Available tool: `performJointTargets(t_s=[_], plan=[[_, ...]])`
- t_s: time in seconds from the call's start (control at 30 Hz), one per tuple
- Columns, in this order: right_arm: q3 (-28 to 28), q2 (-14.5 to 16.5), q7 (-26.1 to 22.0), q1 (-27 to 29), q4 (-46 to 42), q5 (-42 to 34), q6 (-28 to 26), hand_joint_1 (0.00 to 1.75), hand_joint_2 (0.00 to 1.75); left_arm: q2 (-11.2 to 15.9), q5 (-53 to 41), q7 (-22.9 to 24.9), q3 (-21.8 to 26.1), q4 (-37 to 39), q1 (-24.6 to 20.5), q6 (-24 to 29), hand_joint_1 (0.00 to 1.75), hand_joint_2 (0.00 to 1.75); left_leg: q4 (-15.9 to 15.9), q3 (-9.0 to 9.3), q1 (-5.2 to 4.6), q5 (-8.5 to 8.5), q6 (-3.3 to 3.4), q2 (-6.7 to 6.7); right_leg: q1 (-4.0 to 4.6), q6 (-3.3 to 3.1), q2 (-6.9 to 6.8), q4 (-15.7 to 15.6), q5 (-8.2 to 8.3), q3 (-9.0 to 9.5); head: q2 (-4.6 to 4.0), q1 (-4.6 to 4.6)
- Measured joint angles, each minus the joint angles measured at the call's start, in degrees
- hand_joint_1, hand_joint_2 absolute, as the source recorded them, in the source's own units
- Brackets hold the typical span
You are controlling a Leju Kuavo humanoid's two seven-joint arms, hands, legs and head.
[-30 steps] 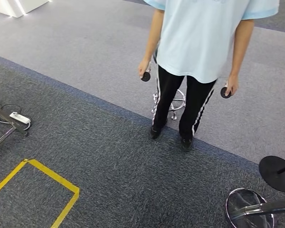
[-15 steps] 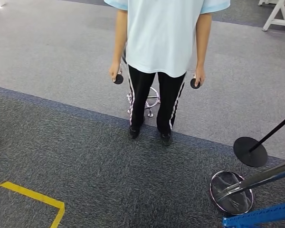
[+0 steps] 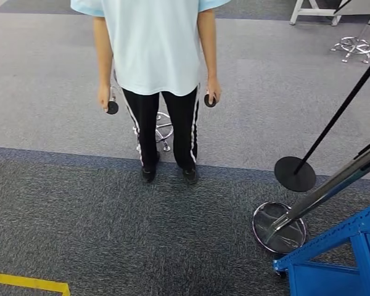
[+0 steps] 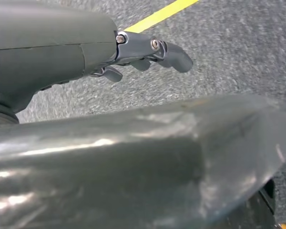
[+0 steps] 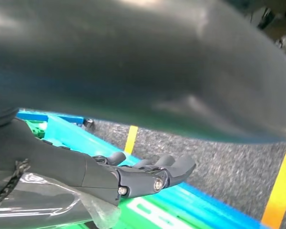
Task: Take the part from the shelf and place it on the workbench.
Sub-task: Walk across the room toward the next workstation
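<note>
The corner of a blue metal shelf frame [image 3: 334, 256] shows at the lower right of the head view. My left hand [image 4: 145, 52] hangs over dark carpet, its fingers stretched out and holding nothing. My right hand [image 5: 148, 176] also has its fingers stretched out and holds nothing, close above a blue and green surface [image 5: 170, 207]. I cannot make out the part.
A person [image 3: 155, 55] in a light blue shirt stands ahead, a round black controller [image 3: 111, 107] in each hand, with a chrome stool [image 3: 162, 131] behind their legs. A black pole base [image 3: 295, 174] and a chrome base [image 3: 279, 227] lie right. Yellow tape [image 3: 29, 282] marks the floor.
The camera has turned to the right: the person, the yellow tape and the pole bases slid left in the picture, and the blue frame came in at the right.
</note>
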Motion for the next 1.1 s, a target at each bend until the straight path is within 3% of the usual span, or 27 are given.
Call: performJointTargets(t_s=[0.07,0.13,0.17,0.2,0.23,0.3,0.37,0.43,0.5,0.57,0.63,0.67,0.7,0.73,0.83,0.87,0.93,0.97,1.03,1.1], plan=[[0.4,-0.3,-0.1,-0.2,0.3,-0.4,-0.3,0.00,0.00,0.1,0.3,-0.1,-0.5,0.2,-0.1,0.0,0.00,0.00,6.5,-2.62,0.19,-3.79,-0.32,-3.30,-0.07,-0.44,1.19,-0.1,0.34,0.19,0.00,-0.19],[0.8,-0.5,-0.1,-0.4,0.7,-0.7,-0.4,0.00,0.00,0.1,0.8,-0.1,-0.9,0.4,-0.1,0.0,0.00,0.00,14.1,-6.25,0.21,-6.57,-0.34,-4.58,0.11,-0.56,2.66,-0.1,0.41,0.19,0.00,-0.20],[1.0,-0.6,-0.2,-0.4,1.0,-0.8,-0.5,0.00,0.00,0.1,0.9,-0.1,-1.0,0.5,-0.1,0.0,0.00,0.00,15.6,-7.18,0.20,-6.37,-0.26,-4.71,0.21,-0.57,3.44,-0.1,0.40,0.25,0.00,-0.20],[1.2,-0.7,-0.2,-0.5,1.2,-0.8,-0.5,0.00,0.00,0.2,1.0,-0.2,-1.1,0.6,-0.1,0.0,0.00,0.00,14.6,-7.07,0.19,-4.91,-0.11,-4.85,0.28,-0.57,4.25,0.0,0.39,0.35,0.00,-0.19],[1.4,-0.7,-0.2,-0.5,1.4,-0.8,-0.5,0.00,0.00,0.2,1.0,-0.2,-1.2,0.6,-0.1,0.0,0.00,0.00,11.6,-6.02,0.18,-2.60,0.08,-5.23,0.32,-0.56,5.05,0.0,0.38,0.48,0.00,-0.17],[1.7,-0.8,-0.2,-0.8,1.7,-1.1,-0.7,0.00,0.00,0.2,1.1,-0.3,-1.2,0.7,-0.1,0.0,0.00,0.00,3.5,-3.01,0.22,1.56,0.58,-7.71,0.36,-0.38,6.68,0.2,0.27,0.38,0.00,-0.16],[2.4,-1.2,-0.2,-1.1,2.0,-2.1,-1.5,0.00,0.00,0.3,1.3,-0.5,-1.4,0.9,-0.2,0.0,0.00,0.00,-0.6,-1.58,0.16,2.70,0.92,-9.48,0.25,0.22,8.19,0.4,0.27,-0.32,0.00,-0.18],[3.5,-1.8,-0.1,-1.2,2.3,-3.7,-2.6,0.00,0.00,0.3,1.5,-0.6,-1.6,1.0,-0.3,0.0,0.00,0.00,-1.0,-1.53,0.03,2.68,1.31,-8.62,0.00,1.01,9.34,0.5,0.46,-1.01,0.00,-0.18],[4.8,-2.6,0.0,-1.2,2.8,-5.1,-3.6,0.00,0.00,0.4,1.7,-0.7,-1.6,1.0,-0.4,0.0,0.00,0.00,-1.6,-1.41,0.11,3.12,2.01,-7.16,-0.03,1.46,7.26,1.9,-0.61,-2.00,0.00,0.03],[6.2,-3.3,0.0,-1.5,3.2,-6.0,-4.3,0.00,0.00,0.4,1.7,-0.8,-1.7,1.1,-0.2,0.0,0.00,0.00,-2.0,-1.47,0.10,3.40,2.49,-5.43,0.01,1.82,3.52,7.5,-4.18,-4.78,0.00,0.33],[7.5,-4.0,0.0,-1.8,3.5,-6.8,-4.9,0.00,0.00,0.4,1.7,-0.8,-1.7,1.2,0.0,0.0,0.00,0.00,-2.0,-1.62,-0.04,3.37,2.59,-3.71,-0.15,2.30,2.13,14.7,-7.62,-8.24,0.00,0.47],[8.0,-4.3,0.0,-1.8,3.7,-7.1,-5.1,0.00,0.00,0.3,1.7,-0.8,-1.8,1.2,0.0,0.0,0.00,0.00,-2.0,-1.66,-0.08,3.33,2.57,-2.89,-0.25,2.48,1.96,16.5,-7.99,-8.99,0.00,0.46],[8.6,-4.6,0.0,-1.7,3.9,-7.4,-5.3,0.00,0.00,0.3,1.7,-0.8,-1.8,1.2,0.0,0.0,0.00,0.00,-2.0,-1.65,-0.09,3.28,2.52,-2.11,-0.33,2.61,1.77,16.0,-7.25,-8.62,0.00,0.49],[9.0,-4.9,0.0,-1.7,4.0,-7.6,-5.5,0.00,0.00,0.3,1.7,-0.8,-1.8,1.2,0.0,0.0,0.00,0.00,-2.0,-1.59,-0.07,3.20,2.41,-1.37,-0.38,2.68,1.36,13.3,-5.62,-7.02,0.00,0.48],[10.2,-5.6,0.0,-1.8,4.3,-8.2,-6.0,0.00,0.00,0.2,1.7,-0.7,-1.9,1.3,-0.1,0.0,0.00,0.00,-1.7,-1.12,-0.23,2.69,1.65,0.45,-0.35,2.33,-1.97,2.2,-1.17,-0.63,0.00,0.40],[10.6,-5.8,0.0,-1.9,4.3,-8.6,-6.3,0.00,0.00,0.2,1.8,-0.7,-1.9,1.3,-0.2,0.0,0.00,0.00,-1.6,-0.89,-0.31,2.51,1.29,0.94,-0.26,1.99,-2.57,0.8,-0.80,0.15,0.00,0.31],[11.5,-6.3,0.0,-1.8,4.5,-9.1,-6.8,0.00,0.00,0.2,1.9,-0.7,-2.0,1.3,-0.4,0.0,0.00,0.00,-1.6,-0.39,-0.21,2.30,0.56,1.95,-0.03,1.13,-1.73,0.4,-0.67,0.09,0.00,0.20],[11.9,-6.4,0.0,-1.7,4.6,-9.3,-7.0,0.00,0.00,0.2,1.9,-0.6,-2.0,1.3,-0.5,0.0,0.00,0.00,-1.5,-0.21,-0.06,2.06,0.15,1.68,-0.04,0.69,-1.15,0.3,-0.55,0.16,0.00,0.16],[12.4,-6.7,0.0,-1.7,4.7,-9.7,-7.3,0.00,0.00,0.2,1.9,-0.7,-2.0,1.3,-0.6,0.0,0.00,0.00,0.8,-0.93,0.20,0.01,-0.39,-0.89,-0.16,-0.03,0.00,0.1,-0.17,0.45,0.00,0.06],[12.9,-7.0,0.0,-1.9,4.8,-9.9,-7.4,0.00,0.00,0.2,1.9,-0.6,-2.0,1.3,-0.4,0.0,0.00,0.00,7.5,-3.80,0.29,-3.80,-0.50,-3.78,-0.10,-0.39,1.33,0.1,0.06,0.52,0.00,-0.07]])
